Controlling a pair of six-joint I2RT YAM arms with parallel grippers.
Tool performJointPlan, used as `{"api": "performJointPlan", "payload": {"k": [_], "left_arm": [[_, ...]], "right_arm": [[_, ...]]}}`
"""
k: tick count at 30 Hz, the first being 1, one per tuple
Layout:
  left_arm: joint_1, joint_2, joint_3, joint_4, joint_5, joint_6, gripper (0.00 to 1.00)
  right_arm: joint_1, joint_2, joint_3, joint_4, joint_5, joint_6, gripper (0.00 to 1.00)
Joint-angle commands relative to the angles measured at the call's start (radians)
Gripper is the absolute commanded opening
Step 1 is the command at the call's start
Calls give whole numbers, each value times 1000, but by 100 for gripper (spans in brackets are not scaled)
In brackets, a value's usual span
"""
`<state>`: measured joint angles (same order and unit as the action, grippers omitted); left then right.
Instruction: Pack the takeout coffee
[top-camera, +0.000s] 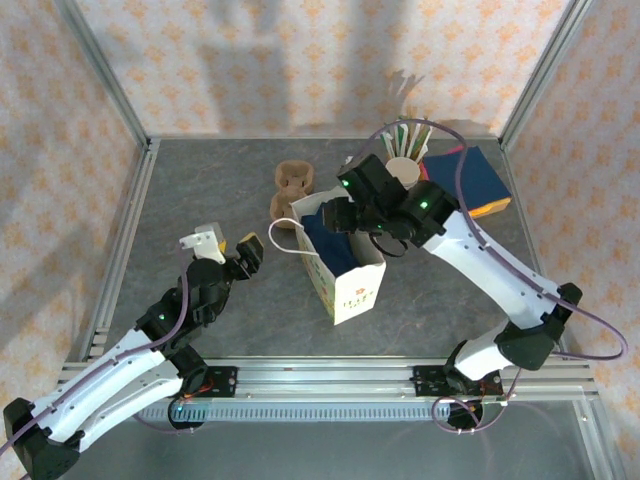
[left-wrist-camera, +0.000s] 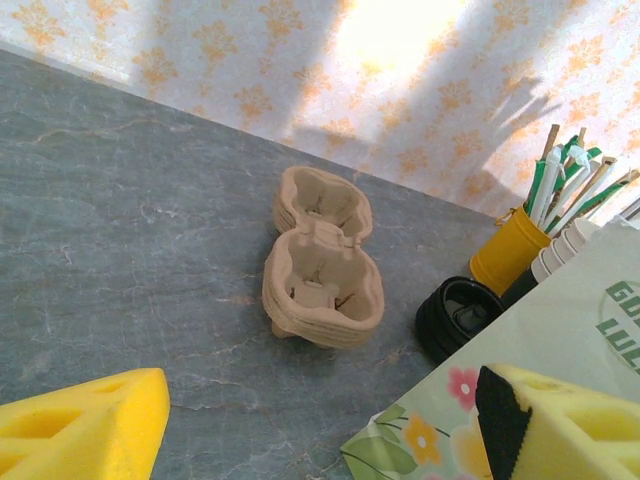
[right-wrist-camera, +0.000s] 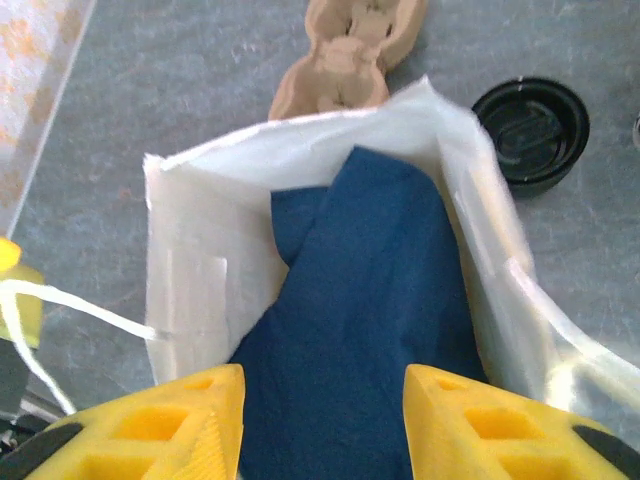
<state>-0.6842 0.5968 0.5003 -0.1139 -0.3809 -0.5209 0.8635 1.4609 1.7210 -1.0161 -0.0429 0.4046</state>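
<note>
Seen from the top external camera, the paper bag (top-camera: 352, 288) stands upright near the middle of the tabletop (top-camera: 200, 180), mouth open, with a blue napkin (top-camera: 325, 240) tucked into it. The right claw (top-camera: 333, 217) hangs directly over that mouth, and the left claw (top-camera: 228, 246) hovers toward the left edge, well apart from the bag. Toward the far edge lies the brown pulp carrier (top-camera: 292, 190). Nearer the far right corner are the stack of cream-rimmed cups (top-camera: 404, 170) and a pile of blue napkins (top-camera: 478, 178). In the left wrist view that claw's fingers (left-wrist-camera: 90, 425) stand wide apart with nothing between them. Ahead, the carrier's wells hold no cup, and a black round lid (left-wrist-camera: 455, 318) sits on the tabletop just beside the bag's wall, in front of the yellow straw holder (left-wrist-camera: 508, 250). It looks low, and I cannot tell whether a cup is under it. In the right wrist view the fingers (right-wrist-camera: 190, 425) are parted above the napkin and, as far as I can judge, pinch nothing. The napkin covers most of the bag's inside, and the black lid lies outside, past the bag's far right corner. So the napkin is packed, but I cannot tell where the takeout coffee is, since the napkin hides the bag's bottom. If the cup is under it, little is left beyond backing the arm out (a fair guess, no more). If not, the cup has yet to be lowered in upright.
</note>
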Motion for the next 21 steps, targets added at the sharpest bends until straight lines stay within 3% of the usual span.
{"api": "performJointPlan", "payload": {"k": [1, 11, 13, 18, 21], "left_arm": [[9, -15, 51, -18, -52, 37, 83], [10, 45, 128, -43, -154, 106, 86], [13, 67, 136, -35, -198, 126, 89], [39, 123, 131, 34, -268, 200, 93], [79, 138, 100, 121, -305, 251, 95]], "right_arm": [[-3, -70, 32, 56, 109, -23, 47], [-175, -388, -287, 414, 402, -206, 67], [-211, -441, -349, 464, 480, -230, 75], [-377, -533, -554, 632, 488, -277, 98], [-484, -559, -685, 733, 436, -257, 100]]}}
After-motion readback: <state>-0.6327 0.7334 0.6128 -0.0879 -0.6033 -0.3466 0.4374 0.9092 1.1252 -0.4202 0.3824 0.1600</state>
